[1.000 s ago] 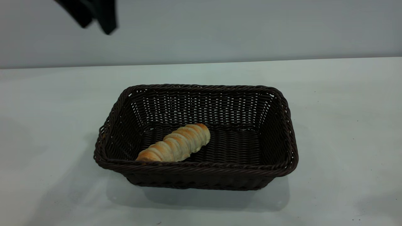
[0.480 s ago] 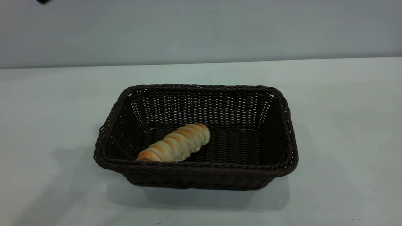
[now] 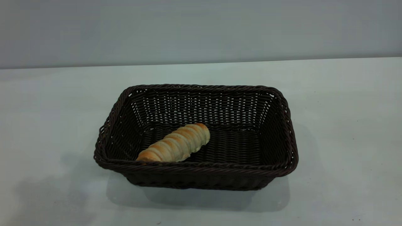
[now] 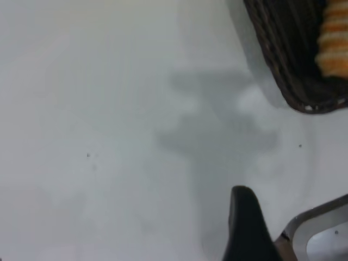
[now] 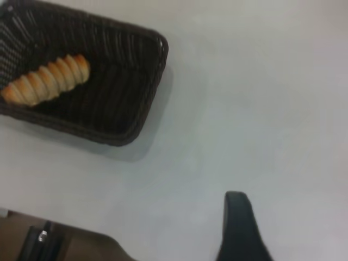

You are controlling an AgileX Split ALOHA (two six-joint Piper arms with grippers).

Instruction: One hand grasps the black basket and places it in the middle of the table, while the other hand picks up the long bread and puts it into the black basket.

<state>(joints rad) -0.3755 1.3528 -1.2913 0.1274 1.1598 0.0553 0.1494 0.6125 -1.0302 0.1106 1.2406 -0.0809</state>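
L gripper (image 4: 247, 228): one dark finger seen in own wrist view only, over bare table, off the basket's outer corner. Holds nothing. Jaws apart or together: can't tell, second finger out of shot. Absent from exterior view.

R gripper (image 5: 239, 228): again one dark finger, own wrist view, above open table, well apart from basket. Nothing held. Jaw state: can't tell. Absent from exterior view.

Black basket (image 3: 194, 138): sits flat, upright, abt mid-table, long side toward exterior cam. No gripper touching. Placement matches task's "middle" as far as can be judged.

Long bread (image 3: 176, 143): inside basket, lying on woven floor, diagonal; near end tucked vs. the front-left corner, far end toward centre. Rests on its own, unsupported by any finger. Judged: both task steps look done, arms standing clear likely for that reason.

Table (image 3: 345, 125): pale grey-white, flat, matte; few tiny dark specks. Soft shadow under basket front; fainter shadow patch at front left of the table in exterior view, cast from above.

Room: plain grey-blue wall behind table edge, no other items seen.
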